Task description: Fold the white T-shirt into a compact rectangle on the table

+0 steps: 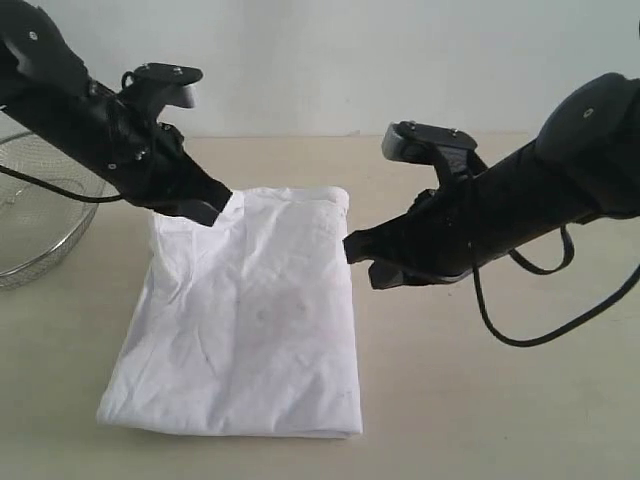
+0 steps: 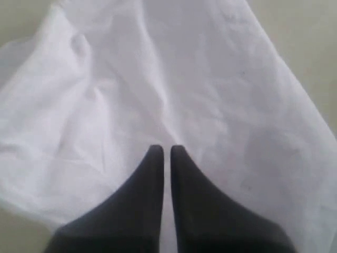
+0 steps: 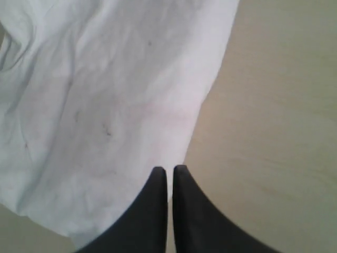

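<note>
The white T-shirt (image 1: 245,320) lies folded into a rough, wrinkled rectangle on the table (image 1: 500,400), with no red band or tag showing. My left gripper (image 1: 222,205) is shut, with its tip over the shirt's far left corner. In the left wrist view its gripper (image 2: 167,150) points over rumpled cloth (image 2: 174,79) with nothing pinched. My right gripper (image 1: 350,245) is shut at the shirt's right edge. In the right wrist view its gripper (image 3: 169,169) sits just above that edge, with cloth (image 3: 116,95) on one side and bare table (image 3: 274,105) on the other.
A wire mesh bowl (image 1: 40,220) stands at the far left, behind the left arm. A black cable (image 1: 540,330) loops under the right arm. Pale tabletop extends in front of and to the right of the shirt.
</note>
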